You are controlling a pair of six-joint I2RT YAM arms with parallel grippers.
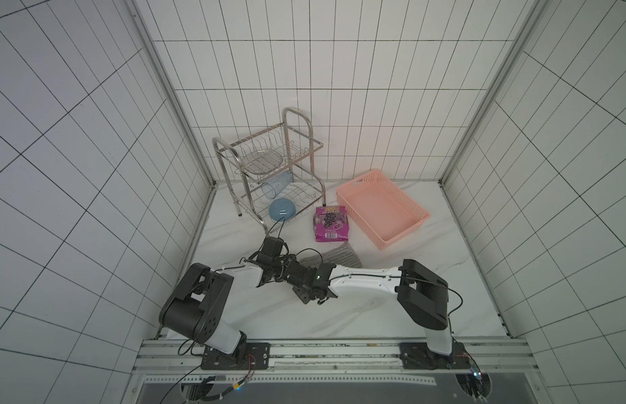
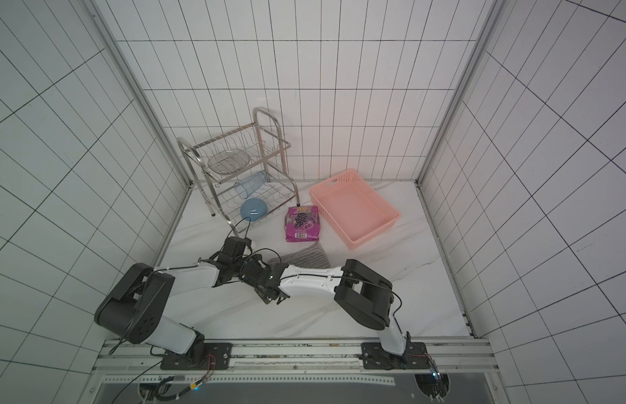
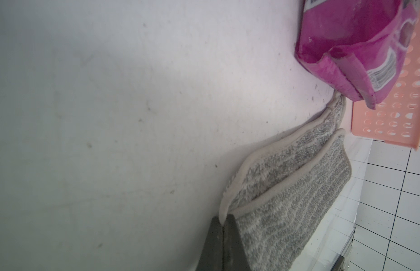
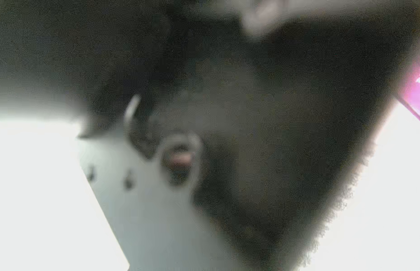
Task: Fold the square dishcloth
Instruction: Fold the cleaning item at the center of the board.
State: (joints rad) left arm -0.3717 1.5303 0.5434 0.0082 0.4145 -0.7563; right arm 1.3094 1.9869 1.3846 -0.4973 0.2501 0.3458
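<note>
left pincer (image 3: 224, 226) is clenched on the near border of the square dishcloth (image 3: 298, 187). the cloth lies on the white table (image 1: 339, 314) at the middle front, just this side of the magenta snack packet (image 1: 330, 224). i see one striped layer lying over the other with the edges a little out of line, so i judge the first fold is being laid down. right pincer (image 1: 296, 273) meets the left one over the same end of the cloth. its wrist view is a dark blur, so i cannot tell whether it grips. next i would square the edges, let go and press the crease.

at back left, the dish rack (image 1: 297, 115) holds a clear plate (image 1: 263, 161) on top. below are a blue tumbler (image 1: 276, 185) on its side and an upturned blue bowl (image 1: 282, 209). at right, the pink basket (image 1: 399, 239) shows nothing inside.
</note>
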